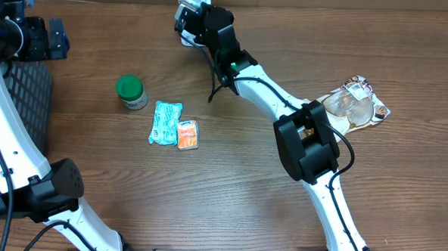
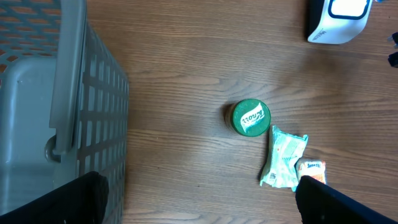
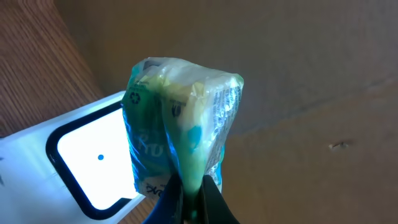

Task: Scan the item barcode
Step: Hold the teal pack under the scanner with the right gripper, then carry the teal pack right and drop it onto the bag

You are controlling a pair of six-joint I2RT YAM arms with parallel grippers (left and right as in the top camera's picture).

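Packet [image 3: 180, 118], crinkly film in green, blue and yellow, is pinched by its lower seam in the right gripper [image 3: 191, 208], jaws clenched hard on it. It hangs at the far edge of the table [image 1: 243, 202], just in front of the scanner [image 3: 81, 168]: white housing, black rounded frame, lit window showing right behind the packet in the wrist view.

My handling call: it looks light, soft and puffy. The film is probably slick and it squashes easily, so a hard squeeze on the body could crush what's inside. The seam edge is the sane place to grip, since it's flat, doubled film and leaves the printed faces open. The film is glossy and wrinkled, so glare or creases may spoil a read. I can't spot the barcode from these views.

Left gripper [image 2: 202, 205] is spread wide, holds nothing, and hovers over bare wood beside the basket [image 2: 37, 93], which is grey plastic lattice with stiff walls.

Also on the wood-grain top:
- The jar [image 1: 131, 91] is rigid, with a round green lid.
- The teal pouch [image 1: 165, 123] is flat and crinkled.
- The orange sachet [image 1: 187, 134] lies just beside the pouch; touching or not, I can't tell.
- The clear bag [image 1: 355, 107] is shiny and lumpy, well apart on the right.
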